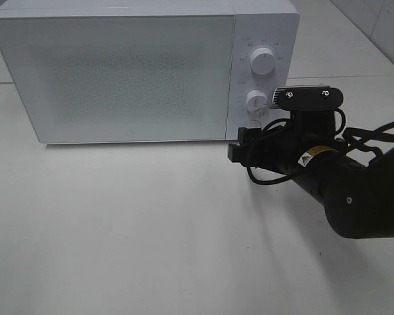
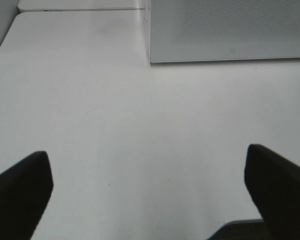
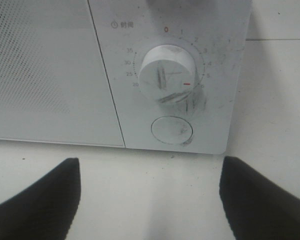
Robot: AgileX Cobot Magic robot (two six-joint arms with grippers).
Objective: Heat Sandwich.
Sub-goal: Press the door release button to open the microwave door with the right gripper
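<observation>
The white microwave [image 1: 118,72] stands at the back of the table with its door shut. The sandwich is hidden from every view. My right gripper [image 1: 241,143] hovers just in front of the control panel, below the lower knob [image 1: 255,100]. In the right wrist view its fingers [image 3: 40,200] stand apart, so the right gripper [image 3: 150,170] is open and holds nothing. The timer knob [image 3: 166,73] there has its red mark turned off zero, and a round button [image 3: 172,130] sits under it. My left gripper [image 2: 146,155] is open and holds nothing, above bare table short of the microwave's [image 2: 225,30] front corner.
The upper knob [image 1: 262,62] sits above the lower one. The right arm [image 1: 354,190] and its cables reach in from the right edge. A table seam [image 1: 354,77] runs behind the microwave on the right.
</observation>
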